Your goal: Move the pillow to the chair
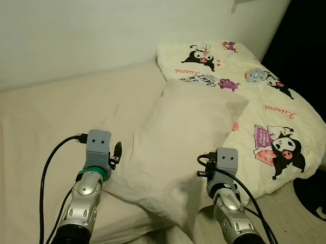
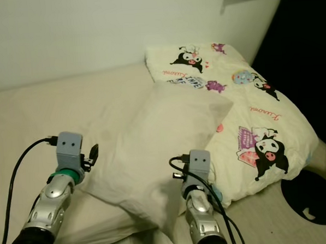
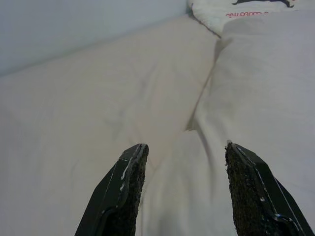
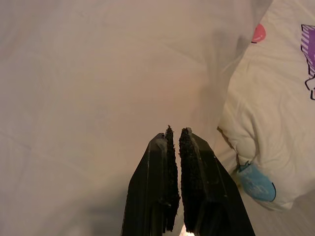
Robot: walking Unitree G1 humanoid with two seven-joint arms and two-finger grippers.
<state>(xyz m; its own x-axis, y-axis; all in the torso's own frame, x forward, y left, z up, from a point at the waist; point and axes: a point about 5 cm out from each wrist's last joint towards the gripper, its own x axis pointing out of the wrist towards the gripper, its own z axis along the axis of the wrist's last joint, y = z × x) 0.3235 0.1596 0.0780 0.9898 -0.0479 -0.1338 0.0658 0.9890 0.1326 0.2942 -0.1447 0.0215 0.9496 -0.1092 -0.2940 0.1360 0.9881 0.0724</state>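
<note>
A plain cream pillow (image 1: 180, 137) lies slanted across the middle of the bed. My left gripper (image 3: 184, 147) is at the pillow's near left corner and stands open, with nothing between its two black fingers (image 3: 125, 182). My right gripper (image 4: 174, 130) is shut, its fingers pressed together with nothing seen between them. It points at the pillow's near right side (image 4: 98, 98), next to the printed duvet. Both wrists, the left wrist (image 1: 97, 144) and the right wrist (image 1: 225, 162), show at the pillow's near edge.
A cream duvet with cartoon prints (image 1: 272, 111) is bunched on the right of the bed and partly under the pillow. The beige sheet (image 1: 42, 117) spreads to the left, and a white wall (image 1: 92, 27) runs behind. Right of the bed is light floor with a round black object (image 1: 320, 198).
</note>
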